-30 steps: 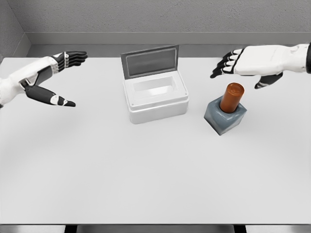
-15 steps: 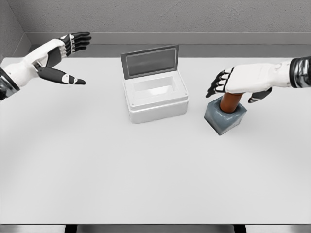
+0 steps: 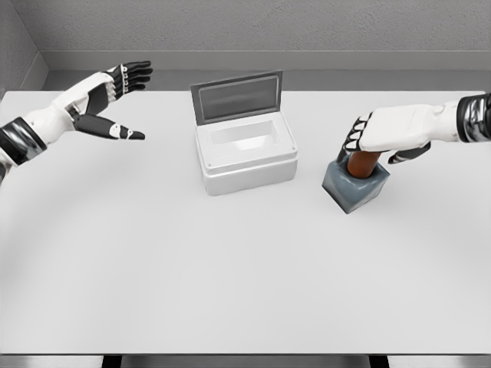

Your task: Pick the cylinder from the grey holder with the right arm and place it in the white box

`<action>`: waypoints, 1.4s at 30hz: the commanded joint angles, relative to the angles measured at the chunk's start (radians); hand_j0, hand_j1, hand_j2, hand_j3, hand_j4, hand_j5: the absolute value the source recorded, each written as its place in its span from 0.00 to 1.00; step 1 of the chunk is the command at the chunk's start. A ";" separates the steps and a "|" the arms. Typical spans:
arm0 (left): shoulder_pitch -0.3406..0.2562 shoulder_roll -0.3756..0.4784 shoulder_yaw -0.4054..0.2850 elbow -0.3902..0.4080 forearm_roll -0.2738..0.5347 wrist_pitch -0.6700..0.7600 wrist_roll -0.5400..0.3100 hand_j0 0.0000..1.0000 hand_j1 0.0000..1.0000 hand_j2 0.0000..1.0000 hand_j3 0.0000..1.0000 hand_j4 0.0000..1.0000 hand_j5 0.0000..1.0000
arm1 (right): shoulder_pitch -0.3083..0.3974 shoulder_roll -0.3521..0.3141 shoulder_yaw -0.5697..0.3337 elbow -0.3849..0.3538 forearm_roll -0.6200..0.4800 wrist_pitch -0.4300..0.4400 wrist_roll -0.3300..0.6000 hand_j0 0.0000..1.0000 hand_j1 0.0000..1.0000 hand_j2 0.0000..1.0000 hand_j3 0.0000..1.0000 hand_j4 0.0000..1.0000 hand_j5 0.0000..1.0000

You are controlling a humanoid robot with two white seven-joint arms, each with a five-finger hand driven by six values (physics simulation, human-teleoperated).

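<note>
From the head view, our right hand (image 3: 377, 136) sits over the top of the brown cylinder (image 3: 362, 163), which stands in the grey holder (image 3: 354, 186) toward the worktop's (image 3: 230, 268) right edge. Fingers (image 3: 354, 140) curl down its left side, but whether they're clamped on it, we cannot tell. We'd want a firm wrap, then a straight pull along the cylinder's axis so the holder doesn't tip. The white box (image 3: 245, 157) waits open, mid-worktop. Our left hand (image 3: 103, 103) hovers spread near the far left corner.
</note>
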 commanded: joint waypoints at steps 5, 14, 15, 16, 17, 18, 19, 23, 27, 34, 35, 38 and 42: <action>-0.002 0.000 0.000 0.016 0.003 -0.007 0.000 1.00 1.00 1.00 1.00 1.00 1.00 | -0.003 0.006 0.002 0.012 -0.002 0.002 0.000 0.80 0.80 0.80 0.80 0.80 0.80; -0.034 -0.030 0.000 0.089 0.005 -0.001 0.000 1.00 1.00 1.00 1.00 1.00 1.00 | -0.005 0.006 0.002 0.014 -0.002 0.002 0.000 0.61 0.61 0.61 0.61 0.61 0.61; -0.037 -0.040 0.000 0.094 0.005 -0.001 0.000 1.00 1.00 1.00 1.00 1.00 1.00 | -0.005 0.006 0.002 0.014 -0.001 0.002 0.000 0.61 0.61 0.61 0.61 0.61 0.61; -0.038 -0.041 0.000 0.097 0.005 -0.001 0.000 1.00 1.00 1.00 1.00 1.00 1.00 | -0.005 0.006 0.002 0.014 0.002 0.002 0.000 0.60 0.60 0.60 0.60 0.60 0.60; -0.038 -0.040 0.000 0.097 0.005 -0.001 0.000 1.00 1.00 1.00 1.00 1.00 1.00 | -0.005 0.006 0.002 0.014 0.005 0.002 0.000 0.58 0.58 0.58 0.58 0.58 0.58; -0.038 -0.040 0.000 0.097 0.005 -0.001 0.000 1.00 1.00 1.00 1.00 1.00 1.00 | -0.011 0.006 0.002 0.014 0.005 0.002 0.000 0.57 0.57 0.57 0.57 0.57 0.57; -0.038 -0.041 0.000 0.097 0.005 -0.001 0.000 1.00 1.00 1.00 1.00 1.00 1.00 | -0.015 0.006 0.002 0.012 0.005 0.002 0.000 0.57 0.57 0.57 0.57 0.57 0.57; -0.040 -0.041 0.000 0.097 0.005 -0.001 0.000 1.00 1.00 1.00 1.00 1.00 1.00 | -0.034 0.003 0.002 0.002 0.004 0.002 0.000 0.57 0.57 0.57 0.57 0.57 0.57; -0.040 -0.041 0.000 0.096 0.005 -0.001 0.000 1.00 1.00 1.00 1.00 1.00 1.00 | -0.048 0.001 -0.001 -0.003 0.002 0.002 0.000 0.57 0.57 0.57 0.57 0.57 0.57; -0.043 -0.053 -0.007 0.096 0.005 -0.001 0.000 1.00 1.00 1.00 1.00 1.00 1.00 | -0.066 0.004 -0.007 -0.003 -0.002 0.002 0.000 0.57 0.57 0.57 0.57 0.57 0.57; -0.043 -0.055 -0.009 0.096 0.005 -0.001 0.000 1.00 1.00 1.00 1.00 1.00 1.00 | -0.067 0.004 -0.007 -0.003 -0.002 0.002 0.000 0.57 0.57 0.57 0.57 0.57 0.57; -0.043 -0.055 -0.009 0.096 0.005 -0.001 0.000 1.00 1.00 1.00 1.00 1.00 1.00 | -0.069 0.007 -0.007 -0.001 -0.002 0.002 0.000 0.56 0.56 0.56 0.56 0.56 0.56; -0.048 -0.056 -0.013 0.096 0.005 -0.001 0.000 1.00 1.00 1.00 1.00 1.00 1.00 | -0.075 0.024 -0.007 0.003 -0.002 0.002 0.000 0.54 0.54 0.54 0.54 0.54 0.54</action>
